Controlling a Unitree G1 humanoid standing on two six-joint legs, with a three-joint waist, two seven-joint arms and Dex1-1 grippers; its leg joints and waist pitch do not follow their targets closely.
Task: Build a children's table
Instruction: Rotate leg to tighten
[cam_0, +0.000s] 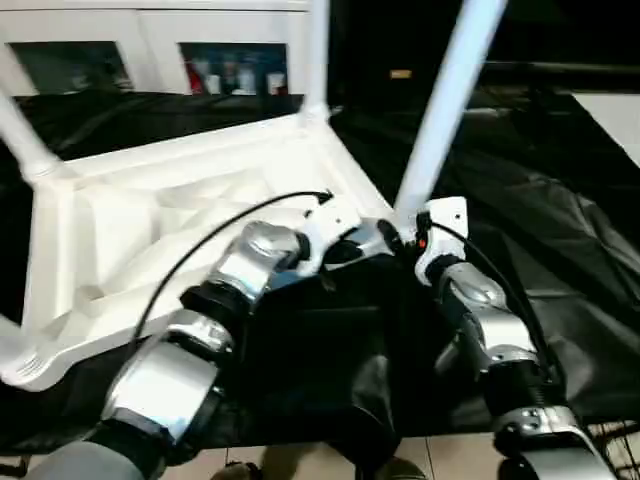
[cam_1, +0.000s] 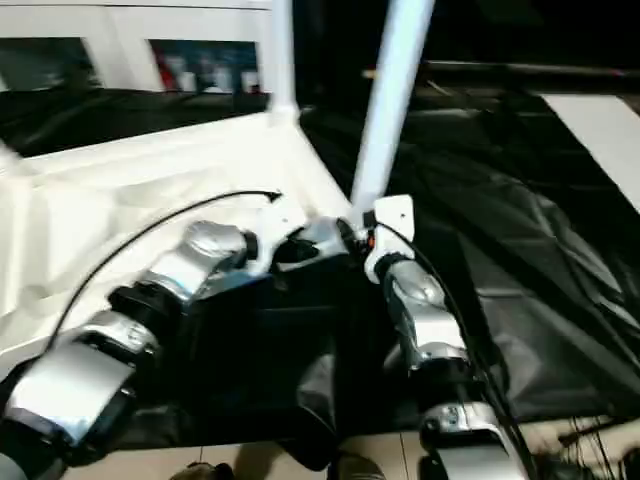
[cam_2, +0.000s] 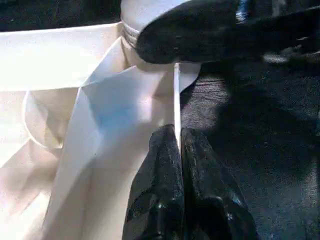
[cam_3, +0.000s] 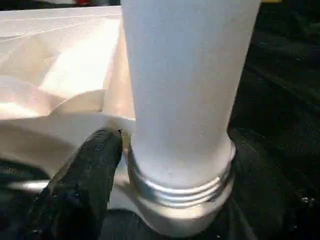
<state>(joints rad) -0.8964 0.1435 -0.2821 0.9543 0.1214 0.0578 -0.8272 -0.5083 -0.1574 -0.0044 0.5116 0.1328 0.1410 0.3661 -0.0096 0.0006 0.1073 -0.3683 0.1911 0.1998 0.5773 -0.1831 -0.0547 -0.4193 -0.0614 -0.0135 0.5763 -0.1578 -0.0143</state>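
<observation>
The children's table's white tabletop (cam_0: 150, 200) lies upside down on black cloth, ribbed side up. A white leg (cam_0: 450, 100) rises tilted from its near right corner socket, with a threaded collar (cam_3: 180, 187) showing at its base. Other legs stand at the far corner (cam_0: 318, 50) and the left corner (cam_0: 22, 140). My left gripper (cam_2: 178, 132) is shut on the tabletop's thin rim wall just beside that near right socket. My right gripper (cam_0: 408, 228) is open around the leg's base, with one black finger (cam_3: 80, 190) close beside the collar.
Black cloth (cam_0: 560, 230) covers the work surface around and to the right of the tabletop. White cabinets with glass doors (cam_0: 150, 40) stand behind. A flat white board (cam_0: 610, 115) lies at the far right. A black cable (cam_0: 220, 230) loops over my left forearm.
</observation>
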